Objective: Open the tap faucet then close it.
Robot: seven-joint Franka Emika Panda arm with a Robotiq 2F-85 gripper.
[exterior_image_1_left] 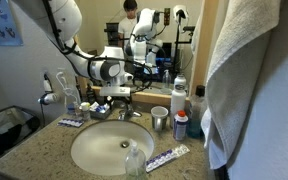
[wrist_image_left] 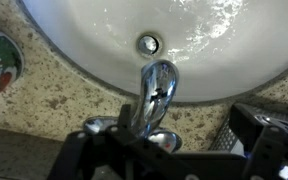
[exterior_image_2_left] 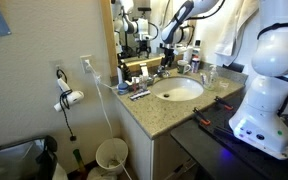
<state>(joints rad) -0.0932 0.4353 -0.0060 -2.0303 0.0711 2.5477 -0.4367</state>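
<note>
The chrome tap faucet (wrist_image_left: 159, 90) stands at the back rim of the white basin (wrist_image_left: 214, 40), its short curved spout pointing at the drain (wrist_image_left: 149, 43). My gripper (wrist_image_left: 174, 140) is open directly above the faucet's base, one dark finger on each side of it. The lever handle is mostly hidden under the gripper body. In both exterior views the arm reaches down to the faucet (exterior_image_1_left: 122, 108) (exterior_image_2_left: 168, 72) behind the basin (exterior_image_1_left: 104, 150) (exterior_image_2_left: 177, 90), with the gripper (exterior_image_1_left: 117, 97) (exterior_image_2_left: 169, 63) right over it.
A printed mug, bottles (exterior_image_1_left: 181, 124) and a toothpaste tube (exterior_image_1_left: 167, 157) sit on the granite counter. A grey towel (exterior_image_1_left: 254, 80) hangs close by. A hair dryer (exterior_image_2_left: 69, 97) hangs on the wall and a bin (exterior_image_2_left: 111, 155) stands on the floor.
</note>
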